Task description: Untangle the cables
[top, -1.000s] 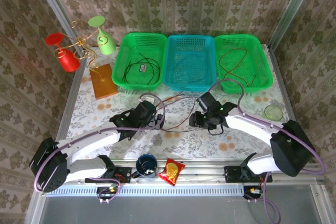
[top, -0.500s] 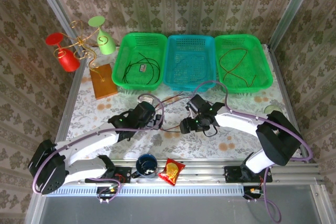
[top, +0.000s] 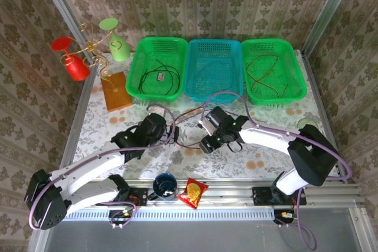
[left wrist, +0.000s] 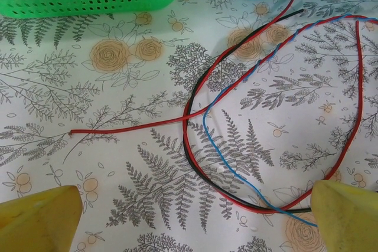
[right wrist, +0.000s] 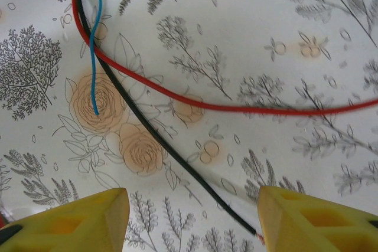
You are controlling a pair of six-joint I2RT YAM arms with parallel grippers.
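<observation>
Red (left wrist: 130, 123), black (left wrist: 204, 176) and blue (left wrist: 231, 166) cables lie looped and crossing on the flowered tablecloth, in front of the baskets (top: 188, 127). My left gripper (left wrist: 195, 223) is open above them, and its yellow fingertips (left wrist: 41, 219) touch nothing. My right gripper (right wrist: 195, 223) is open too. The black cable (right wrist: 159, 140) runs between its fingers and ends near the right fingertip (right wrist: 319, 219). The red cable (right wrist: 236, 108) and the blue cable's end (right wrist: 95, 110) lie just beyond. From above, the left gripper (top: 170, 134) and right gripper (top: 207, 143) face each other across the tangle.
At the back stand a left green basket (top: 137, 57) holding a black cable (top: 160, 78), a teal basket (top: 214, 45), and a right green basket (top: 295, 63) holding a dark red cable (top: 263, 72). A glass stand (top: 94, 51) is at the back left. A blue cup (top: 164, 185) and a snack packet (top: 192, 192) sit near the front edge.
The right gripper has swung left across the table toward the tangle. The left gripper has drawn back a little to the left. The cables look unmoved.
</observation>
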